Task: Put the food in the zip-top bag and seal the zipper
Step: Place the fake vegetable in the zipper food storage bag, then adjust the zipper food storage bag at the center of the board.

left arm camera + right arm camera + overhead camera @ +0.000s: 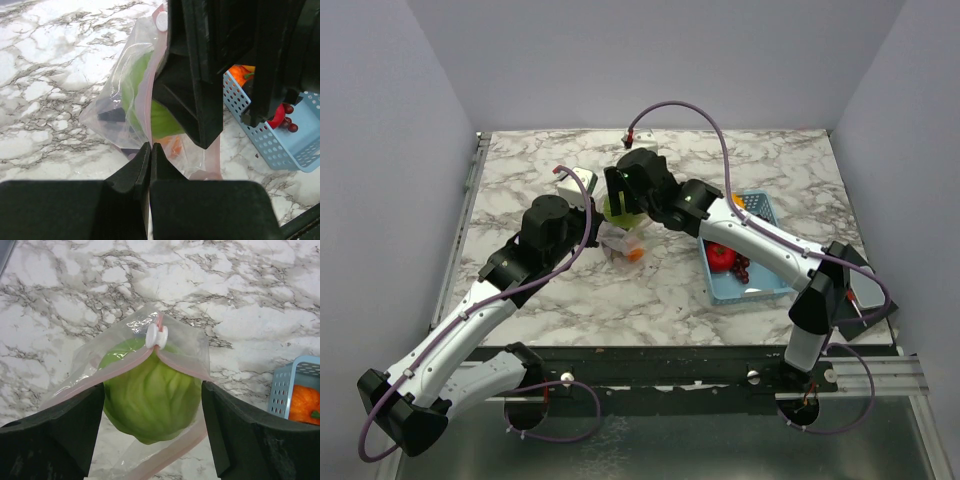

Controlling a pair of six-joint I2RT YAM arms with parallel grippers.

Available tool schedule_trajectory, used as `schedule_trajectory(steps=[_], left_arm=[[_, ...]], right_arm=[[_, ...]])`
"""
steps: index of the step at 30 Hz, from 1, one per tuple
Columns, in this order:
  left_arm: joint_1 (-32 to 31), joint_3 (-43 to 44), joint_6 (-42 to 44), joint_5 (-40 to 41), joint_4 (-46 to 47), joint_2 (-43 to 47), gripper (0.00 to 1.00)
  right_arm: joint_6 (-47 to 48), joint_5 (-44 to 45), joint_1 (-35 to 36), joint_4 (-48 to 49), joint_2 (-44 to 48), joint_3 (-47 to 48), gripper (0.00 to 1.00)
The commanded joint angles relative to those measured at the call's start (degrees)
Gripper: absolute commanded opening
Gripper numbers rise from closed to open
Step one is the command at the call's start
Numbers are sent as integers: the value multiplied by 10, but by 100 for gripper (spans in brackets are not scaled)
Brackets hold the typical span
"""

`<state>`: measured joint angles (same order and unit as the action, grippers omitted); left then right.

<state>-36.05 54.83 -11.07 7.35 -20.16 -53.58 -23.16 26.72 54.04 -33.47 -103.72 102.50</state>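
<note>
Zip-top bag (pixel 190 345): clear and floppy, on the marble table (pixel 570 300) towards the middle, between the two arms; mouth held up and spread.
Zipper (pixel 120 367): pink strip along the mouth, parted into two lips that meet at one end.
White slider (pixel 156 335): sits on the strip where the two lips meet.
Green cabbage (pixel 147 405): in the open mouth, between the pink lips, partly inside the plastic.
Other contents: an orange piece (pixel 172 147) and a dark piece (pixel 112 116) lie low in the bag; the dark one is too blurred through the plastic to name.
Left gripper (pixel 150 147): jaws pinched together on the bag's pink edge, holding that side up.
Right gripper (pixel 152 387): over the bag mouth, jaws spread wide either side of the cabbage; whether the fingers touch it cannot be told.
Light-blue basket (pixel 750 290): on the table to the right of the bag, apart from it, partly under the right arm.
Basket contents: a red piece (pixel 720 257) with dark red grapes (pixel 742 268) just beside it; an orange ribbed piece (pixel 302 405) with a green stem at the far end.
</note>
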Motion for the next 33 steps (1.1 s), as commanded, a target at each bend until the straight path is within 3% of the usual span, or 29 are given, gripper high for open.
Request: schedule_trajectory(steps=[1,19,33], left_arm=[[1,-6,1,-8,11,8,0],[2,-6,-1,-8,11,5,0],[2,-7,1,-8,11,7,0]], right_arm=[[-13,-15,0,-14,45,7,83],[-76,-50,0,-12,167,-133,79],[-116,-57,-1,4,105,-125,64]])
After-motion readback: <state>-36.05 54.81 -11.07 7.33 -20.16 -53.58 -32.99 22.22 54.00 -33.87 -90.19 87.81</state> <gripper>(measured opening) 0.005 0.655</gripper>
